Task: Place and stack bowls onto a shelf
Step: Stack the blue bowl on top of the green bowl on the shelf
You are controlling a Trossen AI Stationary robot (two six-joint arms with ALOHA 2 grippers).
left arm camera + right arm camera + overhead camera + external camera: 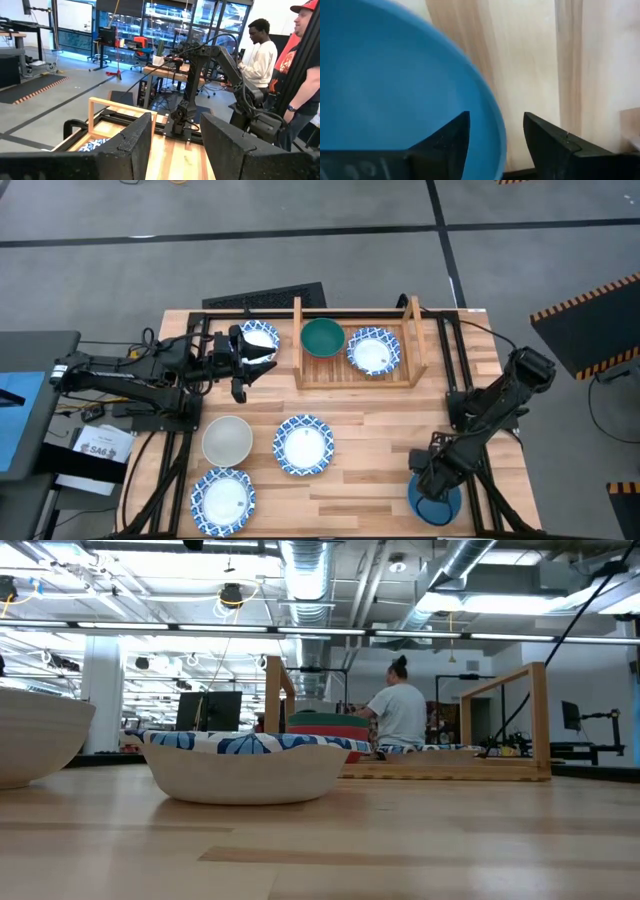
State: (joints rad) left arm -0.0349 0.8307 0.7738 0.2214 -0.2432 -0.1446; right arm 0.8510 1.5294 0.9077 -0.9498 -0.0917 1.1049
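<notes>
Rim of blue bowl (395,90) between right end effector (496,137) fingers.

Overhead, tabletop-level, two wrist cameras

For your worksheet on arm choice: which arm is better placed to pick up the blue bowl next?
The right. Its gripper sits straddling the blue bowl rim, fingers open. The left gripper is across the table beside the shelf.

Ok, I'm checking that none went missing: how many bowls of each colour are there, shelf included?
White with blue patterned rim: 4
Green: 1
Red, under the green one: 1
Blue: 1
Off-white: 1
Total: 8 bowls
</notes>
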